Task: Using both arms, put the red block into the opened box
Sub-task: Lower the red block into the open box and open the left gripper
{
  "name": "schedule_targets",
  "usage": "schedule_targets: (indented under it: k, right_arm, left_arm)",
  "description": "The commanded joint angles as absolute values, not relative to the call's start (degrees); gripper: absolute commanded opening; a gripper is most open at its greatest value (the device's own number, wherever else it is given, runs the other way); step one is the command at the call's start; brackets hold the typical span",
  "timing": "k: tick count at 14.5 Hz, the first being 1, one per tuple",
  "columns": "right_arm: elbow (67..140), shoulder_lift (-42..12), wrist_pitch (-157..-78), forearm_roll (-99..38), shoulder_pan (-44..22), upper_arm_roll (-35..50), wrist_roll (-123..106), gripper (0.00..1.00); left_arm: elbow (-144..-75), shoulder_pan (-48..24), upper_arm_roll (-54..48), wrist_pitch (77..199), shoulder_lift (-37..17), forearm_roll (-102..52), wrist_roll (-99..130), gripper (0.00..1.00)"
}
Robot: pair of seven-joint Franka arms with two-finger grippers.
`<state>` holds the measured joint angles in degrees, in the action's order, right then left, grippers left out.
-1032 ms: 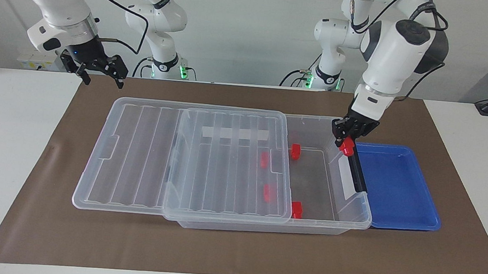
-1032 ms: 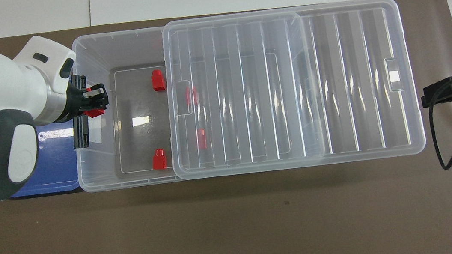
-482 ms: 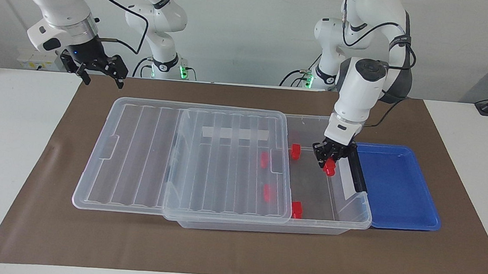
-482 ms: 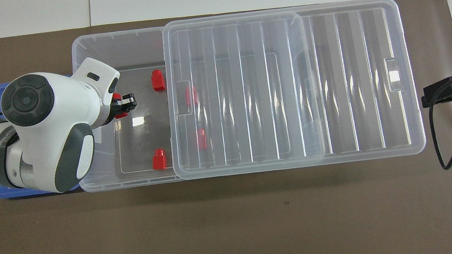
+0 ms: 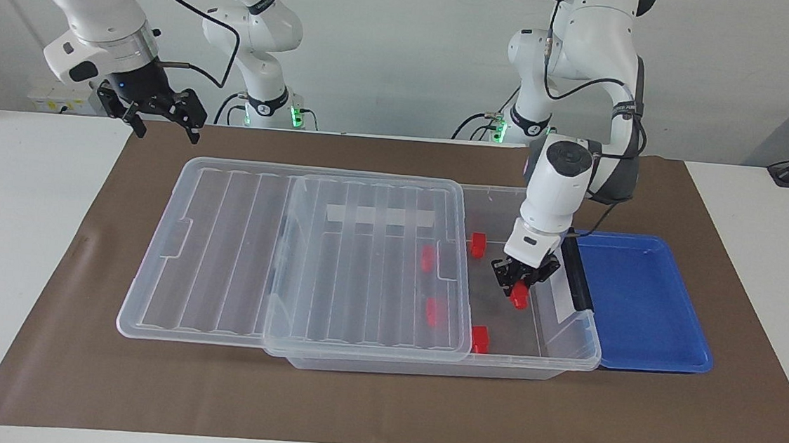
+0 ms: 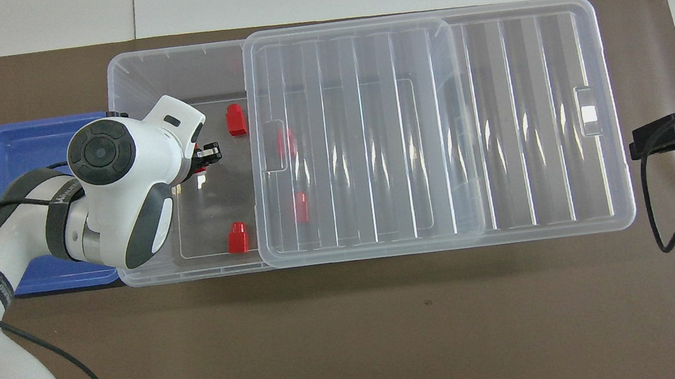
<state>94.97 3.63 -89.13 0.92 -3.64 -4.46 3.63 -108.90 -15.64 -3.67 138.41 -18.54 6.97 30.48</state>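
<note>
One red block (image 5: 518, 298) hangs clamped in the left pincer (image 5: 517, 287) over the box (image 5: 572, 341) (right pincer (image 5: 160, 118) gapes wide).

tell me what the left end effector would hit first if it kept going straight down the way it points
Most likely the bare floor of the box. The left end effector, shut on a red block, points down into the box's open end, and no other block seems to lie under it, though its height above the floor is unclear.
</note>
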Motion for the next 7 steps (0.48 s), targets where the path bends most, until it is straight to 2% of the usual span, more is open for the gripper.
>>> schedule_targets:
  k: [1, 4, 6, 7]
  right_arm:
    - [95.2, 3.7, -89.8, -0.1, -2.6, -4.5, 2.3, 1.0]
    - [95.3, 3.8, -89.9, -0.1, -2.5, -4.5, 2.2, 1.0]
    - [95.4, 3.8, -90.1, -0.1, -2.5, -4.5, 1.3, 0.95]
    - [95.4, 3.8, -90.5, -0.1, -2.5, -4.5, 0.5, 0.93]
  left_arm:
    - [-109.1, -16.6, -2.9, 141.9, -20.6, 8.6, 33.0, 0.0]
    - [-109.2, -16.7, -2.9, 142.7, -21.7, 8.6, 33.0, 0.0]
    - [-109.2, -17.1, -2.9, 142.7, -21.7, 8.6, 33.0, 0.02]
    - [-109.2, -17.2, -2.9, 142.7, -21.7, 8.6, 33.5, 0.21]
